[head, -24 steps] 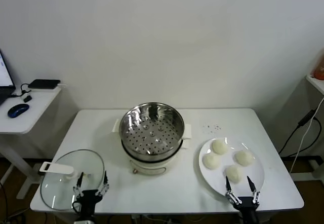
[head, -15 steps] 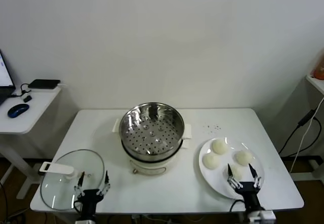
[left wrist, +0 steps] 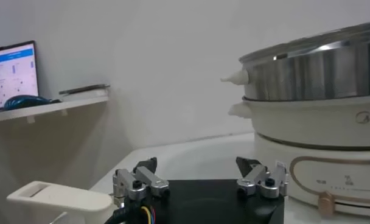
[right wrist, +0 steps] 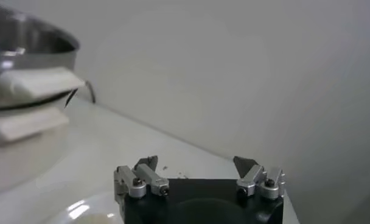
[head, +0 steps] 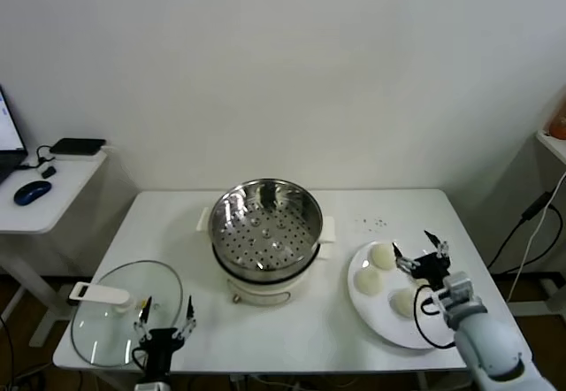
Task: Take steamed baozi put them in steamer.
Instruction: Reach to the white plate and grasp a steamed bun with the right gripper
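Right claw [head: 421, 248] open above plate [head: 380, 316] far edge, over baozi [head: 382, 256].

From the right wrist camera I see the right tool [right wrist: 197, 173] with its fingers spread wide, nothing between them; below it the white desk [right wrist: 130, 146]; the steamer [right wrist: 20, 49], steel wall over cream base, sits off to one side; a plain pale wall [right wrist: 233, 73] fills the background.

Table layout
Steamer [head: 265, 229] at centre; lid [head: 124, 313] near left; plate [head: 382, 320] right, holding baozi [head: 383, 256]; side desk [head: 44, 198] far left.
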Tool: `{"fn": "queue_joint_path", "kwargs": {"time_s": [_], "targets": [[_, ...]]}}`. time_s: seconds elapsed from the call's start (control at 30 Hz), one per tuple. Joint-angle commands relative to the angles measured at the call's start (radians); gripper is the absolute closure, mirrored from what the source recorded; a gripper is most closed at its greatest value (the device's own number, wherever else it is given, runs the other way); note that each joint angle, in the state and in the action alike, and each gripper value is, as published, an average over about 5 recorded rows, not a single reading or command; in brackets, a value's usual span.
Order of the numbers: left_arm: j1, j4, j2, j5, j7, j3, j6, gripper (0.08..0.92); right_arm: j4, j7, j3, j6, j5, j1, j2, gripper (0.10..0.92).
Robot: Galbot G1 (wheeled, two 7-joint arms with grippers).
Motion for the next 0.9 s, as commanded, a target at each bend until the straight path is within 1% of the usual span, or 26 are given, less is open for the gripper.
{"fn": "queue_joint_path", "kwargs": {"time_s": [0.03, 0.1, 0.2, 0.47, 0.57, 0.73, 0.8, 0.9], "targets": [[-0.007, 0.023, -0.049, 0.024, -0.001, 0.005, -0.015, 0.177, -0.031, -0.363, -0.151, -0.118, -0.108, 0.187, -0.395, 0.203], [-0.009, 0.029, -0.049, 0.029, -0.001, 0.009, -0.017, 0.177, -0.062, -0.406, -0.268, -0.099, -0.111, 0.306, -0.432, 0.203], [-0.011, 0.036, -0.049, 0.037, -0.001, 0.013, -0.019, 0.177, -0.113, -0.454, -0.478, -0.085, -0.102, 0.524, -0.447, 0.203], [-0.012, 0.047, -0.048, 0.051, -0.001, 0.016, -0.024, 0.177, -0.246, -0.604, -1.134, -0.024, 0.02, 1.145, -0.424, 0.203], [-0.014, 0.05, -0.049, 0.054, 0.0, 0.015, -0.025, 0.177, -0.304, -0.651, -1.38, 0.012, 0.065, 1.36, -0.384, 0.203], [-0.013, 0.05, -0.049, 0.058, 0.0, 0.012, -0.028, 0.177, -0.434, -0.733, -1.732, 0.088, 0.154, 1.671, -0.262, 0.203], [-0.011, 0.048, -0.049, 0.058, 0.0, 0.009, -0.028, 0.177, -0.483, -0.761, -1.836, 0.12, 0.188, 1.75, -0.206, 0.203], [-0.009, 0.046, -0.049, 0.058, 0.0, 0.004, -0.029, 0.177, -0.555, -0.796, -1.941, 0.169, 0.201, 1.843, -0.129, 0.203]]}}
